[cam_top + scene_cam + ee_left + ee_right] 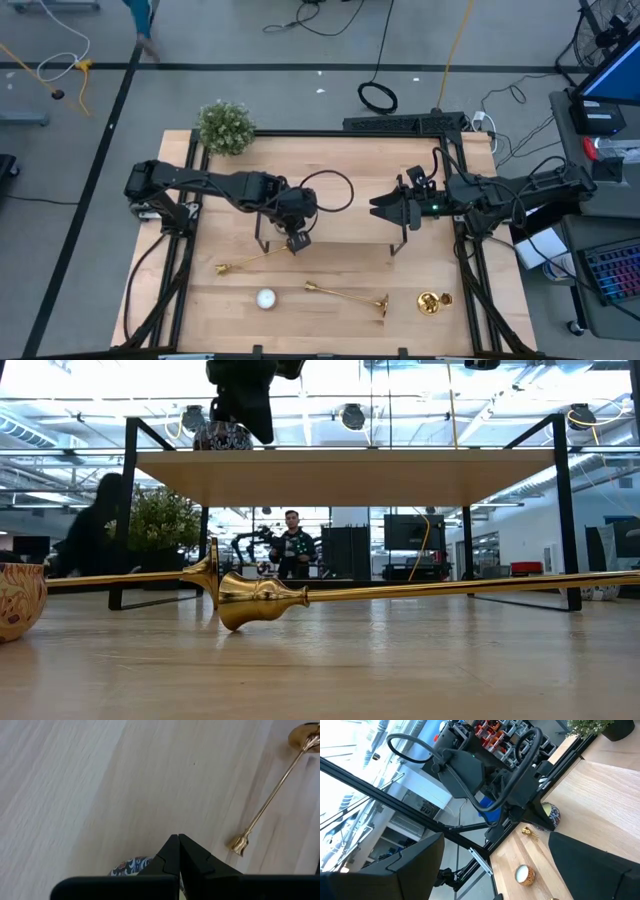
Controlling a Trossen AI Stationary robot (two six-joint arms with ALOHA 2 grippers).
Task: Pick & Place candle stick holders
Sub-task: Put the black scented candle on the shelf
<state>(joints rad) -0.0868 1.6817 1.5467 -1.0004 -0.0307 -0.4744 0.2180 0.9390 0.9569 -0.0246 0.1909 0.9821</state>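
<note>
Two gold candle stick holders lie on their sides on the table. One [250, 260] is in front of the shelf, below my left gripper, and shows in the left wrist view [270, 800]. The other [345, 293] lies near the front edge [420, 590]. A third gold piece [432, 301] sits at the near right. My left gripper [298, 243] [178, 842] is shut, slanting down over the shelf top beside a small patterned cup [131, 866] [222, 435]. My right gripper [382, 208] [492, 870] hangs open and level over the shelf's right part, nothing between its fingers. My left gripper's shut fingertips [170, 851] stand right next to the patterned cup on the shelf top, coming from above at a slant. The fingers hide the spot, so I cannot tell whether they touch the cup.
The wooden shelf [340, 245] with its black wire frame [565, 510] spans the table's middle. A tealight in a patterned cup [265, 298] [524, 875] stands near the front edge. A potted plant [225, 127] is at the far left corner. People show in the room beyond.
</note>
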